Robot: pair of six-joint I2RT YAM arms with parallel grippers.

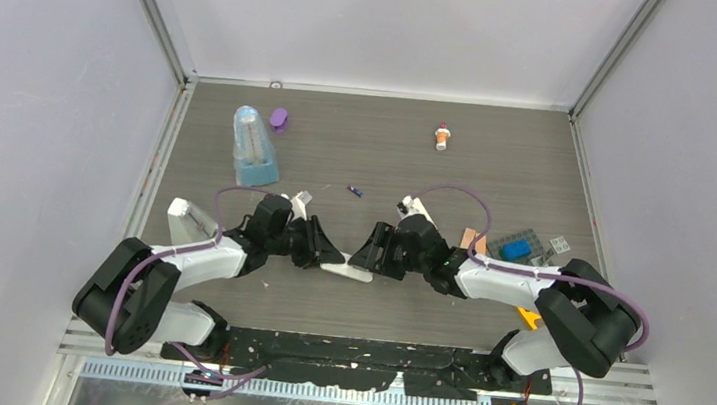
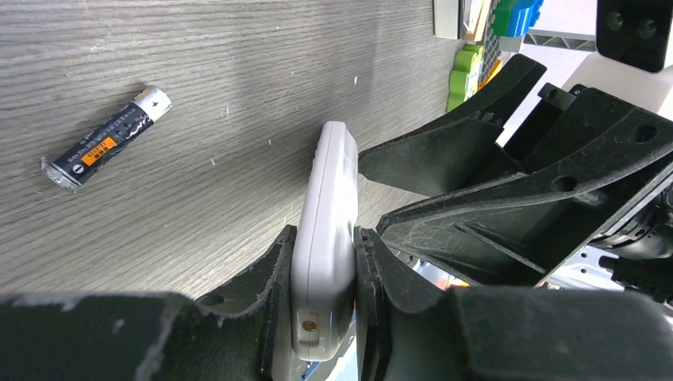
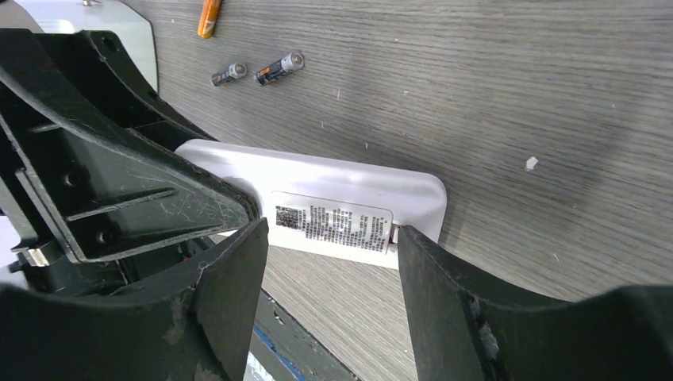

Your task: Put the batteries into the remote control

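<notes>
Grips the remote control (image 2: pixel 321 262) near the middle of the desk's (image 3: pixel 516 79) near edge: left hand (image 2: pixel 324 238) clamped across one end, right hand (image 3: pixel 332 234) spread wide astride the labelled back, holding nothing. Probably best: hold the clamp firm, close squarely on the back cover, then fetch the batteries (image 3: pixel 279 67) lying nearby.

Left gripper (image 2: pixel 324 242) clamps the remote control (image 2: pixel 329 178) edge-on between its jaws, while a dark battery (image 2: pixel 107 137) lies on the grey table (image 2: pixel 238 55) well to its left.
</notes>
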